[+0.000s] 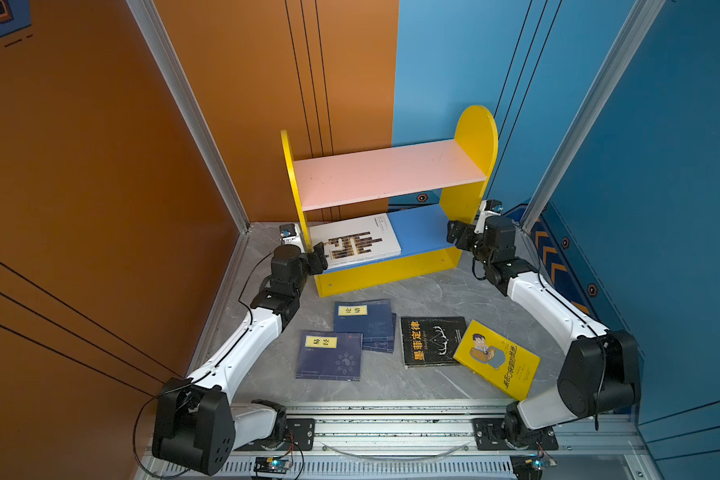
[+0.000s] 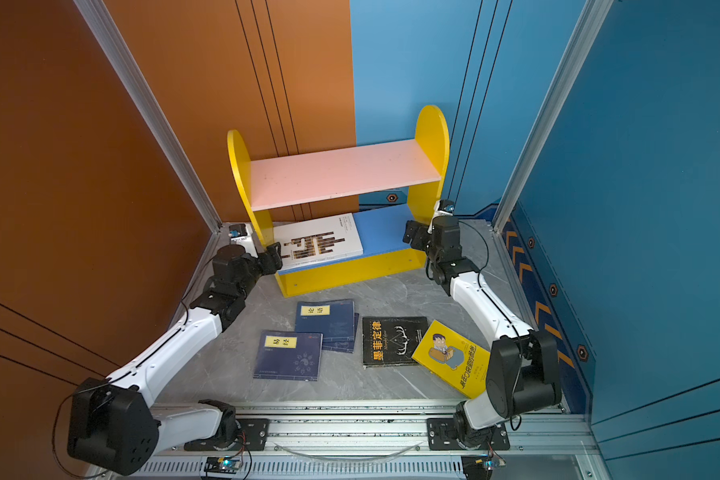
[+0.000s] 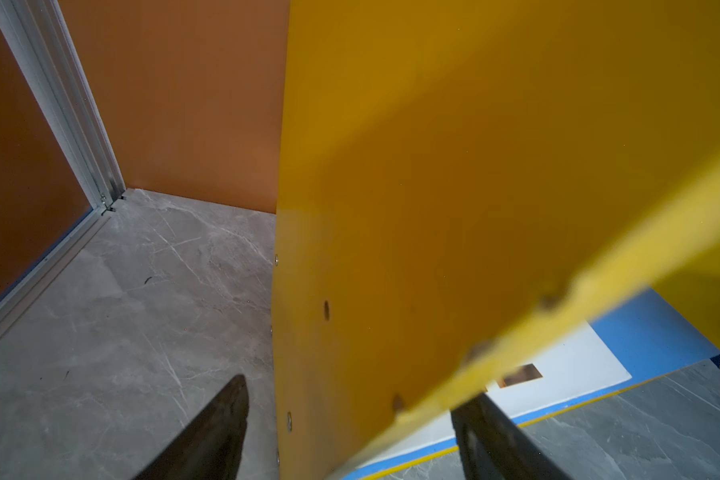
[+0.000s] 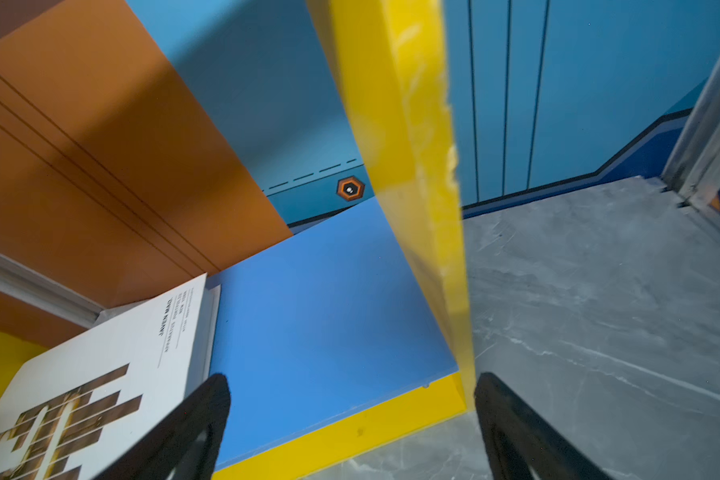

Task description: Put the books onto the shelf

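L gripper (image 3: pixel 354 390) spread astride left side panel (image 3: pixel 391 208) of shelf (image 1: pixel 387 272), R gripper (image 4: pixel 352 377) spread astride right side panel (image 4: pixel 412 208) (both upright, edge-on to claws) — gaps show, nothing pinched yet.

Wide-open tool (image 4: pixel 352 380) astride the yellow side panel (image 4: pixel 416 166), white book (image 4: pixel 100 374) flat on blue board (image 4: pixel 329 311).

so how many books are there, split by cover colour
white book: 1
navy books: 3 (one mostly hidden under another)
black book: 1
yellow book: 1
total: 6
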Controlling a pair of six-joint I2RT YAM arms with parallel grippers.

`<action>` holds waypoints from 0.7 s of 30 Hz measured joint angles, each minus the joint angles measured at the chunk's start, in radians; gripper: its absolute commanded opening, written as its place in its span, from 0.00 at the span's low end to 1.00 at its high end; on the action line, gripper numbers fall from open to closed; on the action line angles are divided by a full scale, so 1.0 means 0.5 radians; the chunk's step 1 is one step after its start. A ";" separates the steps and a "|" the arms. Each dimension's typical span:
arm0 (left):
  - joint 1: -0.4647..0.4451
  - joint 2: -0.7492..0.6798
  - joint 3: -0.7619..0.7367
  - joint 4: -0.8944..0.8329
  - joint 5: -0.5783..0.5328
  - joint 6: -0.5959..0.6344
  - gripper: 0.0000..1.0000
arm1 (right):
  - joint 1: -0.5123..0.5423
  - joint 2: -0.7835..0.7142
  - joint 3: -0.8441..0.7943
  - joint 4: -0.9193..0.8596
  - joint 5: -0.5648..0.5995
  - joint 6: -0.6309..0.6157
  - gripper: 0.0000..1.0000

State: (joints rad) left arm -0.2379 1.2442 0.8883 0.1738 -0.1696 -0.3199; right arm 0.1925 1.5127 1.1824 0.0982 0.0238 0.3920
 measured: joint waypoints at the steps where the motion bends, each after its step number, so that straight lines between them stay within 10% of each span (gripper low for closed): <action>1: 0.000 0.006 0.009 0.005 -0.008 0.002 0.75 | -0.024 0.000 0.000 0.013 0.008 -0.007 0.94; 14: 0.008 0.124 0.118 -0.024 -0.016 -0.004 0.75 | -0.259 0.272 0.166 0.158 -0.223 -0.179 0.87; 21: 0.021 0.160 0.202 -0.079 -0.004 -0.021 0.75 | -0.212 0.313 0.173 0.174 -0.269 -0.374 0.67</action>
State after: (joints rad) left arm -0.2272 1.3243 0.9894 0.1345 -0.1715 -0.3305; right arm 0.0864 1.6691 1.2690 0.1852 -0.1108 0.2050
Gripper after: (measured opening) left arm 0.752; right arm 0.694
